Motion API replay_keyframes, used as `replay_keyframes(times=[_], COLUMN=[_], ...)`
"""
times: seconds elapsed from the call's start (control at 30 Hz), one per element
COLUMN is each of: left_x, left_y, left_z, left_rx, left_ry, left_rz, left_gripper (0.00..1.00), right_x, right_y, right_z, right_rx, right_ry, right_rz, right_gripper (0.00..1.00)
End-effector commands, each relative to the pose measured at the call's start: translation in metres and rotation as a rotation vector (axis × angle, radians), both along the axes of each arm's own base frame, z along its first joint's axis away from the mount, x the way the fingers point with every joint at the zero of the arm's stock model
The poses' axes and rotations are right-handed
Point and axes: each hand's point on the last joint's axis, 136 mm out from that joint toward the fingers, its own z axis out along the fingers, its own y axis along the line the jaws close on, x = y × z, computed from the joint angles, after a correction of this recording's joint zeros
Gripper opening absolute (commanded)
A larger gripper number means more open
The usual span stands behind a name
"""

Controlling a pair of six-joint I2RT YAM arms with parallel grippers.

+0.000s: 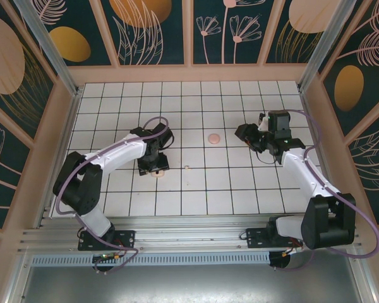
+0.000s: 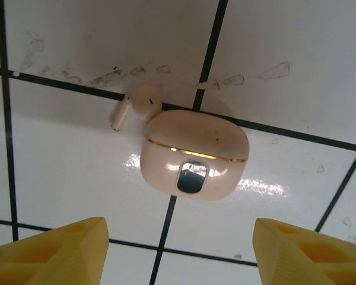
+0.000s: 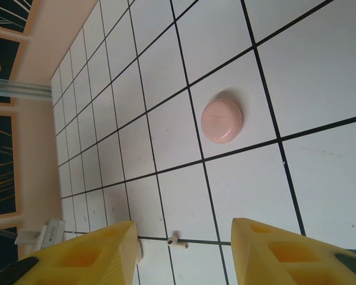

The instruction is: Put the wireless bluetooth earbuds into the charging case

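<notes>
1. Where the white tiled desk spreads, two arms reach over it.
2. Left jaws stand apart, empty, over the shut charging case.
3. Right jaws stand apart, empty, near a pink disc.
4. One earbud lies just beside the case; a second earbud lies alone on a grid line.

From above, the charging case is mostly hidden under the left gripper, the loose earbud is a speck too small to make out, and each wrist camera cuts its yellow fingers off at the bottom edge.
</notes>
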Motion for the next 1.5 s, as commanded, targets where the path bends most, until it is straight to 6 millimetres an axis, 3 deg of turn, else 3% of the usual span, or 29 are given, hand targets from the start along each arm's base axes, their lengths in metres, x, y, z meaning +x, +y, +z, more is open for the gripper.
replay_keyframes(times=[0.0,0.73,0.97,1.33,1.47], left_x=[0.001,0.025,0.021,0.014,0.011], left_y=[-0.003,-0.014,-0.015,-0.016,-0.015], left_z=[-0.013,-0.036,-0.043,-0.046,-0.048], left_rx=[0.011,-0.004,-0.014,-0.037,-0.04], left_ry=[0.036,0.038,0.055,0.069,0.074], left_rz=[-0.04,-0.093,-0.098,-0.104,-0.103], left_gripper=[0.66,0.65,0.61,0.64,0.59], right_x=[0.004,0.002,0.001,-0.001,-0.001], right_y=[0.002,0.006,0.005,0.007,0.008], right_z=[0.01,0.012,0.012,0.011,0.01], right_rx=[0.006,0.001,-0.001,0.001,0.003], right_ry=[-0.028,-0.018,-0.017,-0.011,-0.01], right_rz=[-0.01,-0.023,-0.027,-0.026,-0.025], right_gripper=[0.46,0.46,0.46,0.45,0.45])
